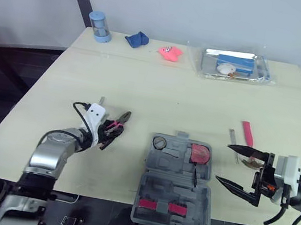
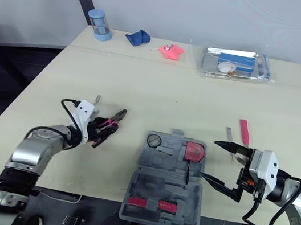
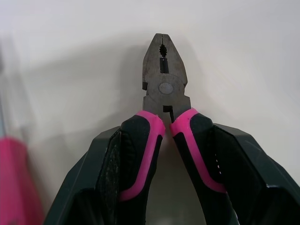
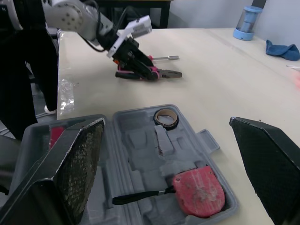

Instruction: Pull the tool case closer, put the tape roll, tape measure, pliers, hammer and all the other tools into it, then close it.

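The grey tool case (image 1: 173,158) lies open near the table's front edge. In its tray are a tape roll (image 1: 159,143) and a red tape measure (image 1: 201,154) with a black strap. My left gripper (image 1: 111,132) is left of the case, shut on the pink-and-black handles of the pliers (image 3: 164,75), which are held just above the table with the nose pointing away. My right gripper (image 1: 226,162) stands open just right of the case, with nothing between its fingers. A pink-handled tool (image 1: 247,133) and a small metal piece (image 1: 232,135) lie beyond it.
Along the far edge stand a blue cup (image 1: 100,27), a blue cloth (image 1: 137,39), a pink toy (image 1: 170,53) and a clear plastic tray (image 1: 236,66). A thin metal shaft (image 4: 166,57) lies just behind the pliers. The case lid (image 1: 173,217) overhangs the front edge.
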Action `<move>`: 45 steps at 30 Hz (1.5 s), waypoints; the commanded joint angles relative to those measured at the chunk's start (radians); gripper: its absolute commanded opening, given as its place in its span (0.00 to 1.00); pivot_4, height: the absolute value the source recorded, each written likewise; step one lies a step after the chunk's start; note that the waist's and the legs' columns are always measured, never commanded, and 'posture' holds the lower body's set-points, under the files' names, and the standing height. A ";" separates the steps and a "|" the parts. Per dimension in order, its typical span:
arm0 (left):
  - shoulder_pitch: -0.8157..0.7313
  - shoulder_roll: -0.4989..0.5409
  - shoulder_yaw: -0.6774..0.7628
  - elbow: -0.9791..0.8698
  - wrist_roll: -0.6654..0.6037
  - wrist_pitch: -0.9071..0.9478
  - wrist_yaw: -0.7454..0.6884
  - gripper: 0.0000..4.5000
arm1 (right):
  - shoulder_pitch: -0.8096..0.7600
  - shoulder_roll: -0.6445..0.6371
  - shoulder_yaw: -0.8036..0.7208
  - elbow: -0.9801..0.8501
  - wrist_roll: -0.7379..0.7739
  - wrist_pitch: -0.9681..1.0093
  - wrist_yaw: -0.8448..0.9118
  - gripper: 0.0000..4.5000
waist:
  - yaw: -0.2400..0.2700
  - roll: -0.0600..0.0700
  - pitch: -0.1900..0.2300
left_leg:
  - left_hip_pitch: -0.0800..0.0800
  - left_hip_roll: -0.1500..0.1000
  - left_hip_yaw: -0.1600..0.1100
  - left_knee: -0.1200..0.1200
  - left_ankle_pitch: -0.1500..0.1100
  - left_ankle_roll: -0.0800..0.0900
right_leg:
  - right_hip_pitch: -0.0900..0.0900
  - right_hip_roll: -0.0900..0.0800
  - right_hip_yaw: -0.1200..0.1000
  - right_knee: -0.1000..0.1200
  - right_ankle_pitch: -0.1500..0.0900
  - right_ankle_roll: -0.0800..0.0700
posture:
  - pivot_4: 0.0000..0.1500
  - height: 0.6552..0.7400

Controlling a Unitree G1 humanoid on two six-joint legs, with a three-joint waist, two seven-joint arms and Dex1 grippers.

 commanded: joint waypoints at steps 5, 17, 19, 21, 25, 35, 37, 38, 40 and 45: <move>-0.132 0.139 -0.129 -0.141 -0.037 -0.040 -0.333 0.54 | -0.106 -0.050 0.054 -0.017 -0.030 0.114 -0.046 1.00 | 0.002 0.000 0.001 | -0.001 0.000 0.000 0.000 0.000 0.000 | 0.000 0.000 0.000 -0.001 0.000 0.000 | 1.00 1.00; -0.401 0.034 -0.398 -0.160 -0.026 -0.039 -0.599 0.54 | -0.369 -0.102 0.300 -0.055 -0.213 0.398 -0.163 1.00 | -0.004 -0.001 0.001 | -0.003 0.000 -0.001 0.001 0.000 0.000 | -0.001 0.000 -0.001 -0.001 0.000 0.000 | 1.00 1.00; -0.439 -0.003 -0.432 -0.141 -0.017 -0.040 -0.613 0.54 | -0.428 -0.116 0.354 -0.062 -0.266 0.463 -0.184 1.00 | -0.004 -0.001 0.002 | -0.003 0.000 -0.001 0.001 0.000 0.000 | -0.002 0.000 -0.001 -0.001 0.000 0.000 | 1.00 1.00; -0.461 -0.025 -0.458 -0.132 -0.006 -0.042 -0.623 0.54 | -0.468 -0.114 0.384 -0.062 -0.284 0.503 -0.192 1.00 | -0.004 -0.001 0.002 | -0.004 -0.001 -0.001 0.001 0.000 0.000 | -0.002 0.000 -0.001 0.000 0.000 0.000 | 1.00 1.00; -0.510 -0.090 -0.508 -0.089 0.024 -0.045 -0.629 0.54 | -0.553 -0.112 0.453 -0.083 -0.298 0.605 -0.184 1.00 | -0.004 -0.001 0.002 | -0.005 -0.001 -0.002 0.002 0.000 0.000 | -0.003 0.000 -0.002 0.000 0.000 0.000 | 1.00 1.00; -0.563 -0.185 -0.530 0.005 0.082 -0.054 -0.603 0.54 | -0.648 -0.106 0.539 -0.103 -0.318 0.722 -0.180 0.95 | -0.004 -0.001 0.002 | -0.006 -0.001 -0.003 0.002 0.000 0.000 | -0.004 0.000 -0.003 -0.001 0.000 0.000 | 1.00 1.00; -0.568 -0.198 -0.529 0.015 0.088 -0.057 -0.600 0.54 | -0.651 -0.109 0.547 -0.099 -0.322 0.724 -0.177 0.83 | -0.004 -0.001 0.002 | -0.006 -0.001 -0.003 0.002 0.000 0.000 | -0.004 0.000 -0.003 -0.001 0.000 0.000 | 1.00 1.00; -0.570 -0.203 -0.529 0.018 0.090 -0.057 -0.599 0.54 | -0.652 -0.110 0.549 -0.097 -0.323 0.724 -0.176 0.75 | -0.004 -0.001 0.002 | -0.006 -0.001 -0.003 0.002 0.000 0.000 | -0.004 0.000 -0.003 -0.001 0.000 0.000 | 1.00 1.00; -0.571 -0.206 -0.528 0.020 0.093 -0.059 -0.600 0.54 | -0.653 -0.114 0.554 -0.095 -0.325 0.724 -0.171 0.52 | -0.004 -0.001 0.002 | -0.006 -0.001 -0.003 0.002 0.000 0.000 | -0.004 0.000 -0.003 -0.001 0.000 0.000 | 1.00 1.00; -0.562 -0.202 -0.522 0.026 0.102 -0.072 -0.608 0.54 | -0.648 -0.120 0.554 -0.092 -0.335 0.721 -0.157 0.23 | -0.005 -0.001 0.002 | -0.006 -0.001 -0.003 0.002 0.000 0.000 | -0.004 0.000 -0.003 0.000 0.000 0.000 | 1.00 1.00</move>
